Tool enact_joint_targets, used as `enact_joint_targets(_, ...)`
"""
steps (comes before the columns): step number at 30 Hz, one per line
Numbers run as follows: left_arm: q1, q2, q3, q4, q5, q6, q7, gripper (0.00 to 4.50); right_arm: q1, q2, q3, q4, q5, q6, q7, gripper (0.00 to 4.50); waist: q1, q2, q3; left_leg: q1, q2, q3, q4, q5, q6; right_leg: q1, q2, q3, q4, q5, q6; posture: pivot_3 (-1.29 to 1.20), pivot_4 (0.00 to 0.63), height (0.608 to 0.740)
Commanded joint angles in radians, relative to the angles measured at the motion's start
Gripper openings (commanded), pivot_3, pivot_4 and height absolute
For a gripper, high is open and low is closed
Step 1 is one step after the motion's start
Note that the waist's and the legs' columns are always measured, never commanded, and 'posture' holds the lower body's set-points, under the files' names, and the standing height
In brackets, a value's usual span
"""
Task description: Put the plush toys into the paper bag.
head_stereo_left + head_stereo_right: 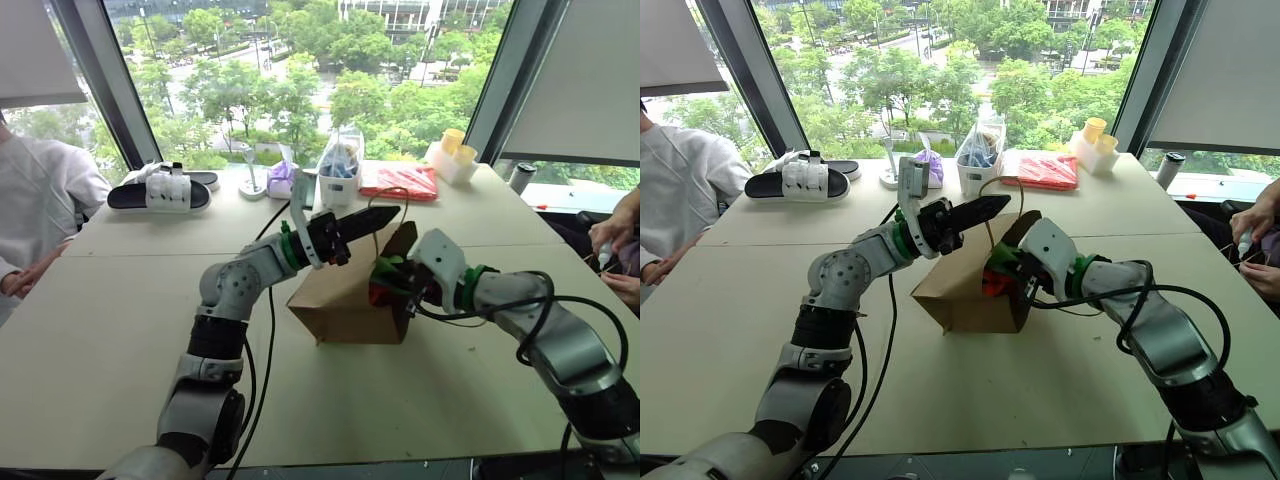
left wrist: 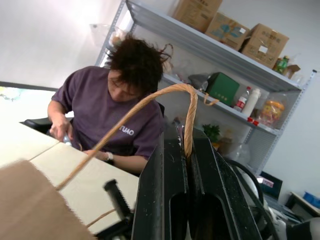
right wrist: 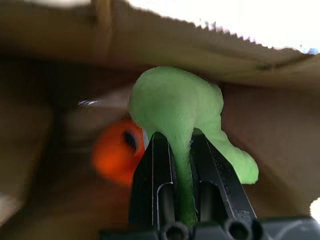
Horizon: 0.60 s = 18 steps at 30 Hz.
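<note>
The plain brown kraft paper bag [image 1: 345, 300] lies tipped on its side on the pale surface [image 1: 120, 300], its mouth turned toward the right tool [image 3: 180, 145]. The left tool [image 2: 187, 165] is clenched on the bag's thin tan twine handle [image 2: 150, 100], holding it up above the bag. At the bag's mouth, the right tool grips the light green rounded plush toy [image 3: 180, 100] tight between its black fingers [image 3: 155, 175]. The orange plush toy with a dark spot [image 3: 117, 155] sits inside the bag, just beside the green one and deeper in.
</note>
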Motion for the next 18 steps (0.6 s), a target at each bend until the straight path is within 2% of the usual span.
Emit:
enact_joint_targets(1, 0.0, 0.0, 0.032, -0.038, -0.026, -0.009, 0.02, 0.0, -0.008, -0.001, -0.004, 0.0, -0.02, -0.045, 0.034, 0.78, 0.005, 0.0, 0.0, 0.0, 0.0, -0.001, 0.0, 0.0, 0.0, 0.0, 0.0, -0.001, 0.0, 0.0, 0.0, 0.0, 0.15, 0.74)
enact_joint_targets(3, 0.001, -0.001, 0.036, -0.035, -0.024, -0.012, 0.027, 0.0, -0.004, -0.004, -0.012, -0.005, -0.023, -0.046, 0.044, 1.6, 0.005, 0.0, 0.0, -0.001, 0.0, -0.002, 0.0, 0.0, -0.001, 0.0, 0.0, -0.001, 0.0, 0.0, 0.0, 0.0, 0.15, 0.74)
enact_joint_targets(8, -0.006, -0.005, 0.046, -0.017, -0.022, -0.019, 0.032, 0.0, 0.008, -0.008, -0.067, -0.04, -0.014, -0.026, 0.035, 4.17, 0.004, 0.0, 0.0, -0.001, -0.001, -0.001, 0.0, 0.0, 0.0, 0.0, -0.001, -0.001, -0.001, 0.0, 0.0, 0.0, 0.15, 0.74)
enact_joint_targets(9, -0.008, -0.006, 0.048, -0.011, -0.023, -0.02, 0.034, 0.0, 0.014, -0.009, -0.084, -0.054, -0.007, -0.017, 0.031, 4.47, 0.004, 0.0, 0.0, -0.001, -0.001, -0.001, 0.0, 0.0, 0.0, 0.0, -0.001, -0.001, -0.001, 0.0, 0.0, 0.0, 0.15, 0.74)
enact_joint_targets(15, -0.031, -0.01, 0.055, 0.029, -0.017, -0.034, 0.029, 0.0, 0.089, 0.009, -0.247, -0.157, 0.106, 0.087, 0.006, 4.47, 0.004, 0.0, 0.0, -0.001, -0.001, -0.001, 0.0, 0.0, 0.0, 0.001, -0.001, -0.001, -0.001, 0.0, 0.0, 0.0, 0.15, 0.74)
enact_joint_targets(18, -0.039, -0.009, 0.06, 0.042, -0.017, -0.038, 0.026, 0.0, 0.138, 0.026, -0.363, -0.221, 0.216, 0.183, -0.012, 4.47, 0.005, 0.0, 0.0, -0.001, 0.0, -0.001, 0.0, 0.0, 0.0, 0.001, -0.001, -0.001, -0.001, 0.0, 0.0, 0.0, 0.15, 0.74)
